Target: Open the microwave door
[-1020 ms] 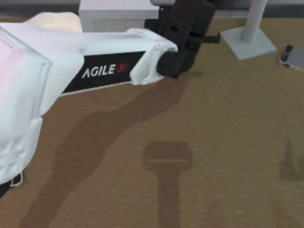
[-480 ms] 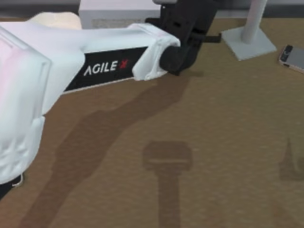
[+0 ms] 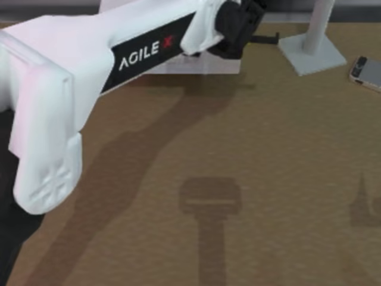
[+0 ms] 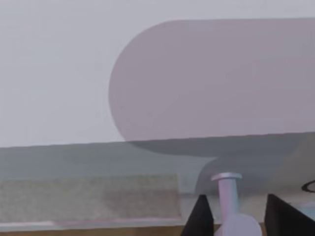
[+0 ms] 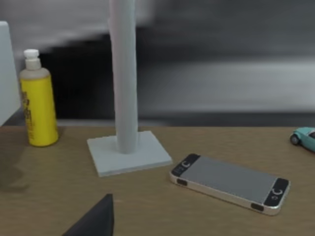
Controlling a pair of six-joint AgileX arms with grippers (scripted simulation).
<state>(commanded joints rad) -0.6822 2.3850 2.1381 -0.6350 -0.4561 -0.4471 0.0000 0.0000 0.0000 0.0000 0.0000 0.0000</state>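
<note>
Across the brown bench, the left arm is seen stretched from the near left toward the far edge, its white link crossing over the microwave, of which only a strip of white front shows below the arm at the far edge, left of centre. At the arm's tip, the left end effector is held level with the microwave's right end, a thin dark bar projecting from it toward the pole stand. From the left wrist view, the microwave door is made out by its speckled grey mesh window, lying low in the picture under a broad pale surface; whether the door is ajar cannot be told. Two dark fingertips are seen spread apart there, with a pale upright peg standing between them and touched by neither, so the left end effector is read as parted and gripping nothing. The right arm is not seen in the top view; only a dark corner of the right end effector enters the right wrist view, and its state cannot be told. On the right part of the bench, a smartphone is laid flat just beside the stand's square base, a yellow bottle is stood upright beyond it, and a small teal toy car is glimpsed at the edge.
</note>
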